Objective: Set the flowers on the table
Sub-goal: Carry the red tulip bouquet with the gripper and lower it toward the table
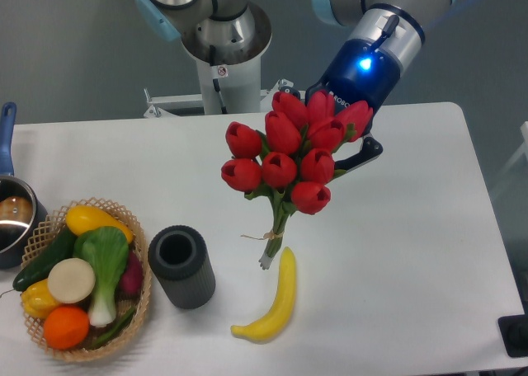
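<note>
A: Flowers (285, 157) tilted, blooms up by the gripper (351, 141), stem ends well above the tabletop (412, 244) just beside the banana (272, 306). I read it as holding still.

B: Grip?

A: Blooms hide the jaws; can't tell how wide, probably clamped on the bunch. I'd lay it right, clear of the grey vase (181, 266).

Flowers (289, 153) upright before hand (351, 137), above table (412, 244)
</note>
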Controlling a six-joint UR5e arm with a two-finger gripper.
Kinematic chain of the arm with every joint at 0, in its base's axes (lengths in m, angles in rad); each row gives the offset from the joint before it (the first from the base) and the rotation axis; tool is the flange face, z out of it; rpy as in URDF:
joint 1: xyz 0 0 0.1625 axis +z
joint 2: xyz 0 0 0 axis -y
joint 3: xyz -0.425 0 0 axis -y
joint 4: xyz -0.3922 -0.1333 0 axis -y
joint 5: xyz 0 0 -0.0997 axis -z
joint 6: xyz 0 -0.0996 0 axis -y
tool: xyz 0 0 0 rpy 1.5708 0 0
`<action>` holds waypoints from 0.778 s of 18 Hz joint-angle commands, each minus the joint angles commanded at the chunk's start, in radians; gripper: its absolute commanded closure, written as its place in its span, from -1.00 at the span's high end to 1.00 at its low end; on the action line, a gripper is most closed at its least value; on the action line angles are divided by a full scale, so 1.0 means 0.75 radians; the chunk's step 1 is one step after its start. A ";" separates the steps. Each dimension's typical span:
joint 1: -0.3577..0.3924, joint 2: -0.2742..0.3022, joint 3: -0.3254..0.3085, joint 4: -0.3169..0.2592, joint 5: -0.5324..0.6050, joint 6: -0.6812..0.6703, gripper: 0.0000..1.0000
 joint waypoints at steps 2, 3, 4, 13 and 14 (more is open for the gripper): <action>-0.002 0.022 -0.014 -0.002 0.043 0.000 -0.38; 0.004 0.033 -0.039 -0.002 0.094 0.000 -0.38; 0.004 0.049 -0.063 -0.002 0.141 0.006 -0.38; 0.006 0.180 -0.247 -0.022 0.687 0.002 -0.39; 0.008 0.180 -0.256 -0.025 0.726 0.002 -0.39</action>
